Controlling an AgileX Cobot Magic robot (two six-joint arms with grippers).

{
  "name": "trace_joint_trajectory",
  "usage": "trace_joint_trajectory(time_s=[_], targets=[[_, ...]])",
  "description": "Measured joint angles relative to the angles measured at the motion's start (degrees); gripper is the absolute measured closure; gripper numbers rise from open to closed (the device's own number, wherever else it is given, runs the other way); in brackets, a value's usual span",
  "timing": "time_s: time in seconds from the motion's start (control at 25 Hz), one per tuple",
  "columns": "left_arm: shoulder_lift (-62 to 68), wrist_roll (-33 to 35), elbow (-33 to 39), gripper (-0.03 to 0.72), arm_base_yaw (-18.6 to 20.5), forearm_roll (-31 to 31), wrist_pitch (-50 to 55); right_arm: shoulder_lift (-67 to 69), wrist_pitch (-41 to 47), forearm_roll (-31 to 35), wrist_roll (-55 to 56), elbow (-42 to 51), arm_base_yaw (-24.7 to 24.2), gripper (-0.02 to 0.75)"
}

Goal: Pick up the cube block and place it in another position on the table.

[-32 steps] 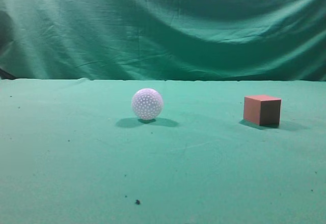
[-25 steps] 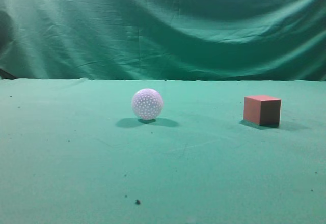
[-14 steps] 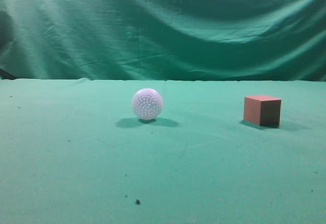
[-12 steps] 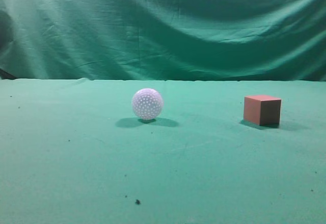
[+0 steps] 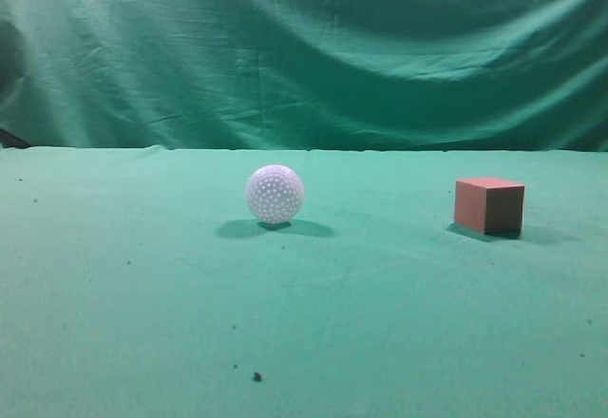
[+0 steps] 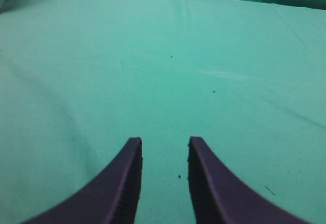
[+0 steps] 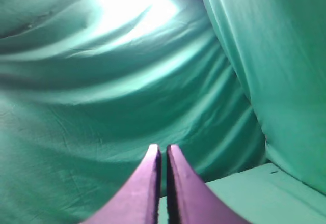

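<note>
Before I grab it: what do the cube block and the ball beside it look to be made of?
The cube block looks like matte painted wood or dense foam: flat faces, sharp edges, no shine. The ball looks like hard white plastic, dimpled all over like a golf ball. Neither material is certain.

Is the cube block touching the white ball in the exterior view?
No, the cube block sits well to the right of the white ball, with bare table between them.

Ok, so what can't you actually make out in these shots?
- Exterior view: neither arm shows; only the cube and ball on the table.
- Left wrist view: left gripper cut off by the bottom edge; cube and ball out of frame.
- Right wrist view: right gripper faces the curtain; cube not seen.
</note>
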Motion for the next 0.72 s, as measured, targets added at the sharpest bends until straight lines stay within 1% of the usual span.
trace_joint_trajectory(time_s=[0.12,0.2,0.28,0.36,0.48,0.6,0.72], targets=[[0.0,0.0,0.0,0.426,0.0,0.0,0.0,5.95,9.92,0.0,-2.85,-6.3,0.0,0.738],[0.0,0.0,0.0,0.426,0.0,0.0,0.0,10.72,15.82,0.0,-3.29,-8.07,0.0,0.738],[0.0,0.0,0.0,0.426,0.0,0.0,0.0,14.94,19.35,0.0,-4.56,-8.36,0.0,0.738],[0.0,0.0,0.0,0.426,0.0,0.0,0.0,19.91,24.66,0.14,-9.47,-9.7,0.0,0.738],[0.0,0.0,0.0,0.426,0.0,0.0,0.0,28.93,32.74,0.38,-15.98,-14.4,0.23,0.738],[0.0,0.0,0.0,0.426,0.0,0.0,0.0,39.12,38.22,0.38,-17.62,-20.11,4.15,0.738],[0.0,0.0,0.0,0.426,0.0,0.0,0.0,49.13,42.31,-0.27,-17.85,-26.01,10.76,0.738]])
